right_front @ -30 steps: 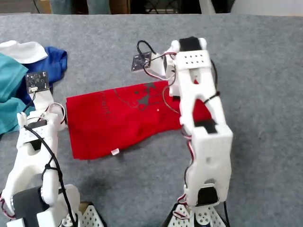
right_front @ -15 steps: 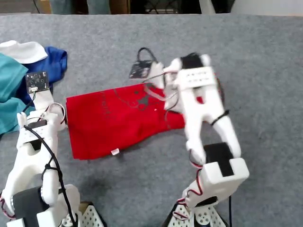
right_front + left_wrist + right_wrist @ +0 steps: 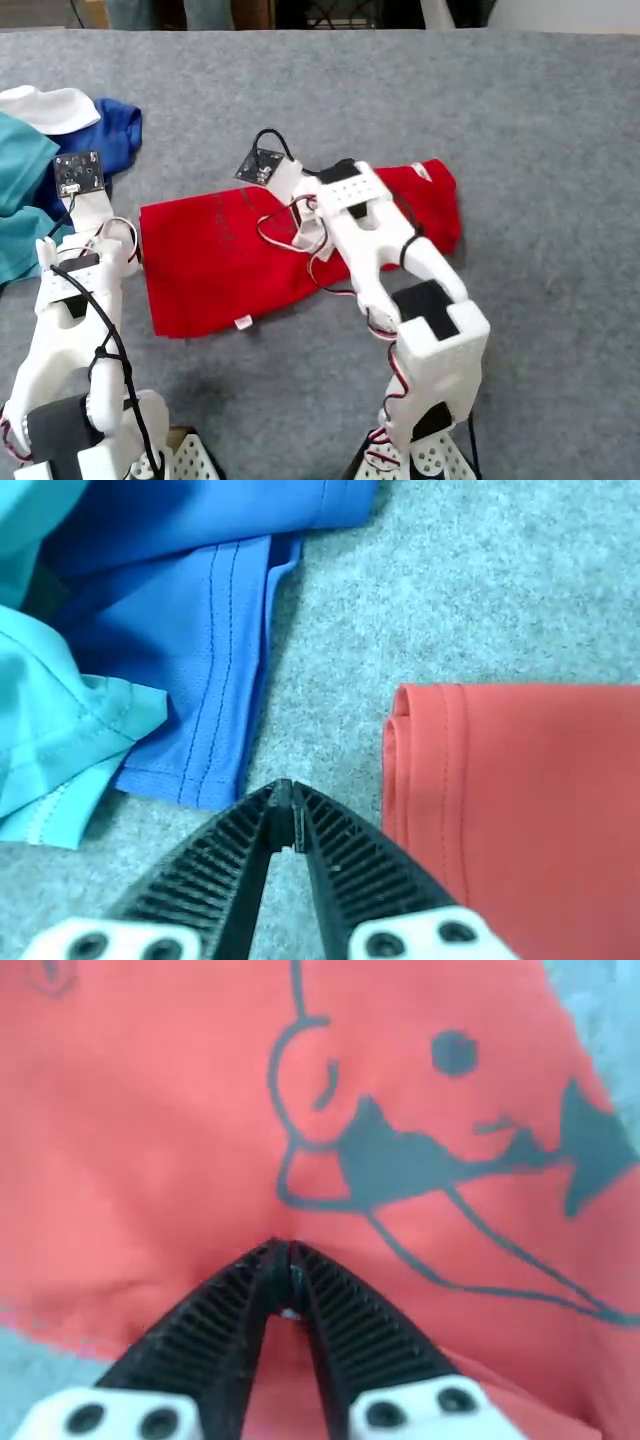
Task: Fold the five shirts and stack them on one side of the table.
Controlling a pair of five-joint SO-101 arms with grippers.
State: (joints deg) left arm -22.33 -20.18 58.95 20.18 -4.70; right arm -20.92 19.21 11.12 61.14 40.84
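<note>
A red shirt [image 3: 200, 260] with a dark cartoon print [image 3: 400, 1160] lies flat across the middle of the grey table [image 3: 560, 120]. My right gripper [image 3: 288, 1255] is down on its middle, jaws shut with a pinch of red cloth at the tips; in the high view the right gripper [image 3: 300, 208] sits under its arm. My left gripper [image 3: 283, 795] is shut on nothing, low over bare table between the blue shirt [image 3: 200, 660] and the red shirt's folded hem [image 3: 410, 750]. In the high view the left gripper [image 3: 105, 222] is by the shirt's left edge.
A blue shirt [image 3: 115, 130], a teal shirt [image 3: 20, 190] and a white shirt [image 3: 50, 108] lie heaped at the far left. The right quarter of the table is bare grey felt. Both arm bases stand at the near edge.
The right arm has swung left across the red shirt, uncovering the shirt's right end with its sleeve. The left arm has kept still.
</note>
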